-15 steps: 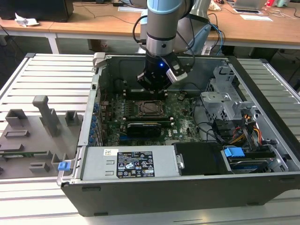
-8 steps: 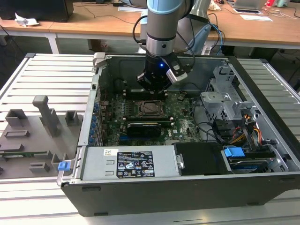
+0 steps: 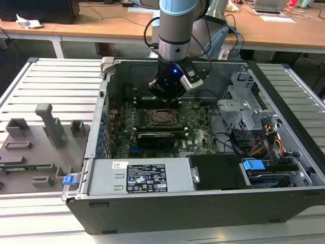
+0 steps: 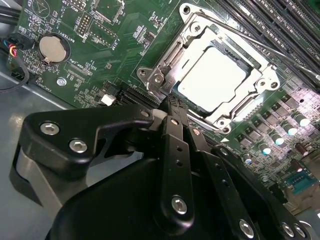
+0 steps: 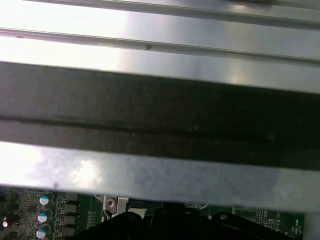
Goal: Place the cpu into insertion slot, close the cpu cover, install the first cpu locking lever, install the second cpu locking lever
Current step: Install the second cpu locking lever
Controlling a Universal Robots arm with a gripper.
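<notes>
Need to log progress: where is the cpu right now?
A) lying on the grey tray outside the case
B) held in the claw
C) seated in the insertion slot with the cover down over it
C: in the second wrist view the cpu sits inside the insertion slot, framed by the cpu cover.

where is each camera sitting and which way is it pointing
Exterior view: off the arm, above the open computer case, looking down into it; the arm and gripper hang over the cpu cover.
Second wrist view: on the arm, looking past the gripper's black links at the cpu lying in the insertion slot, cover down around it.
First wrist view: on the arm, facing the case wall; a strip of green board shows.
Shared: the green board appears in all three.
</notes>
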